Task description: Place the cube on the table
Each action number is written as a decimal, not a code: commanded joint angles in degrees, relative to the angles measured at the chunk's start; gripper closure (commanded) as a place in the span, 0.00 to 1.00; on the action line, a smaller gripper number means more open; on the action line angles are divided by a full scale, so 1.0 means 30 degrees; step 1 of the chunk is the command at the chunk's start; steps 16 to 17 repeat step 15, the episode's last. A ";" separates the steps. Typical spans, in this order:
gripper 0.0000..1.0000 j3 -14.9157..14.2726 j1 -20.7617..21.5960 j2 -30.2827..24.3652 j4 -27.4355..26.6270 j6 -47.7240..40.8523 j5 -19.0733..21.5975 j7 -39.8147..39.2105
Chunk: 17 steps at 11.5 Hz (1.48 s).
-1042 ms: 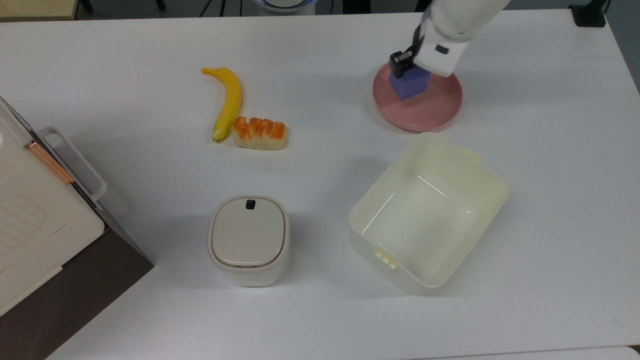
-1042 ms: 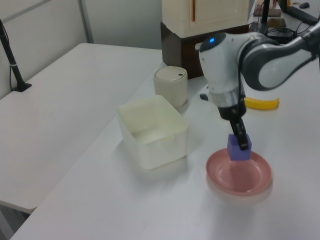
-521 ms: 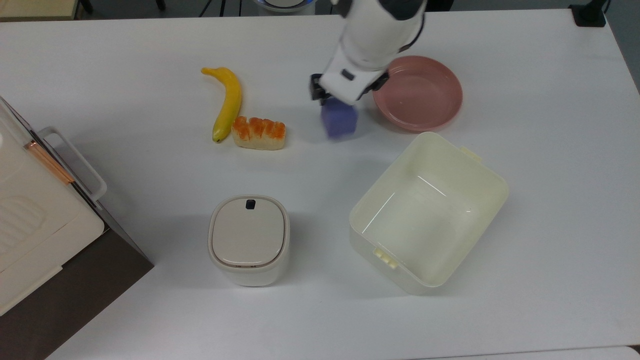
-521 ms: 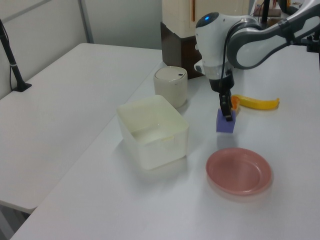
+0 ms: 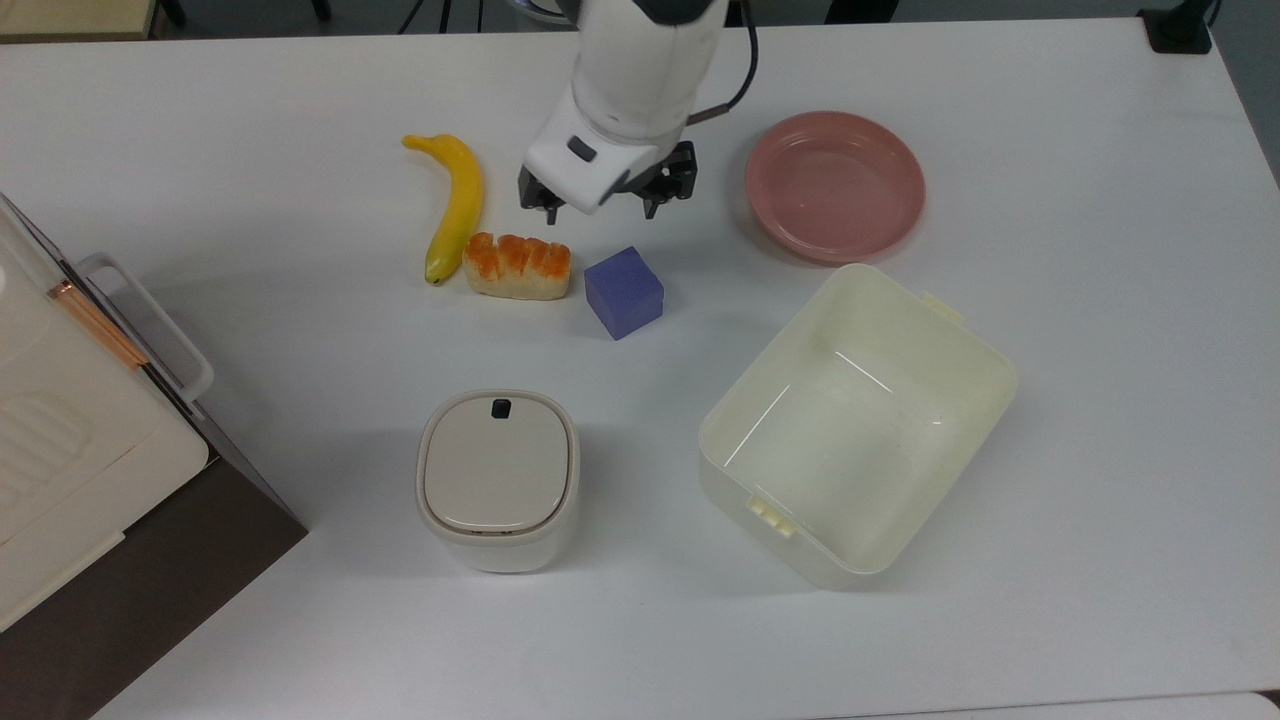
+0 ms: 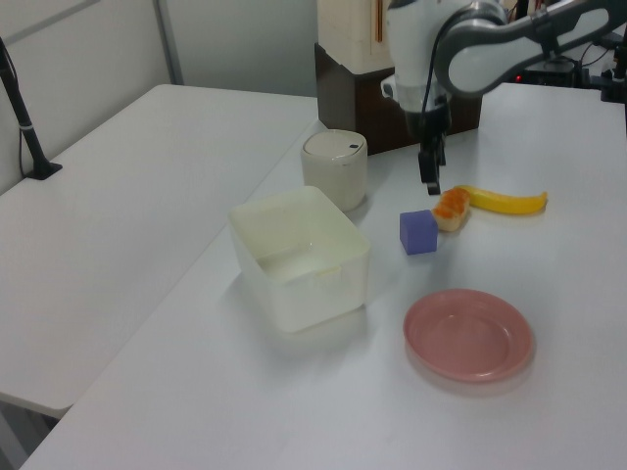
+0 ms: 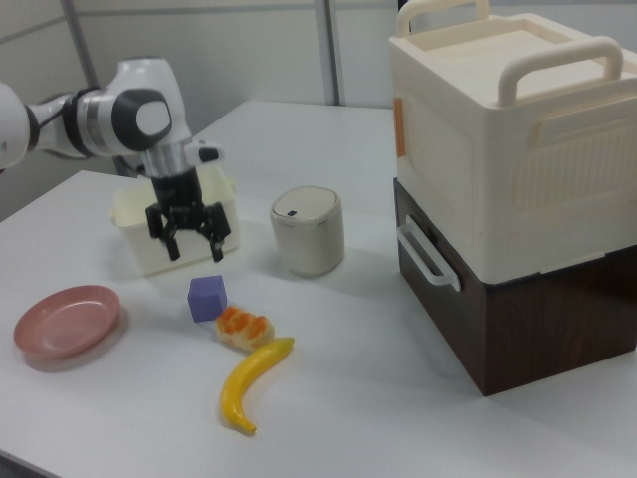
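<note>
The purple-blue cube (image 5: 624, 292) (image 6: 418, 232) (image 7: 207, 297) rests on the white table (image 5: 1100, 300) (image 6: 549, 274) (image 7: 338, 358), just beside the bread piece (image 5: 517, 266) (image 7: 243, 329) and apart from the pink plate. My gripper (image 5: 606, 199) (image 6: 429, 183) (image 7: 190, 236) hangs open above the table, a little behind the cube in the top view, with nothing between its fingers.
A pink plate (image 5: 834, 185) (image 6: 468, 335) (image 7: 66, 320), a cream tub (image 5: 856, 420) (image 6: 299, 257), a lidded white canister (image 5: 497, 478) (image 6: 334, 168) (image 7: 308, 230) and a banana (image 5: 455, 203) (image 7: 249, 396) surround the cube. A stacked box (image 5: 80, 430) (image 7: 518, 179) stands at the top view's left edge.
The gripper carried the cube off the pink plate to the top view's left, set it on the table by the bread, opened, and lifted away.
</note>
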 commanded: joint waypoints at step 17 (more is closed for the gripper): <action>0.00 0.3237 -0.5382 -0.5286 0.0440 -0.2476 0.2285 0.0307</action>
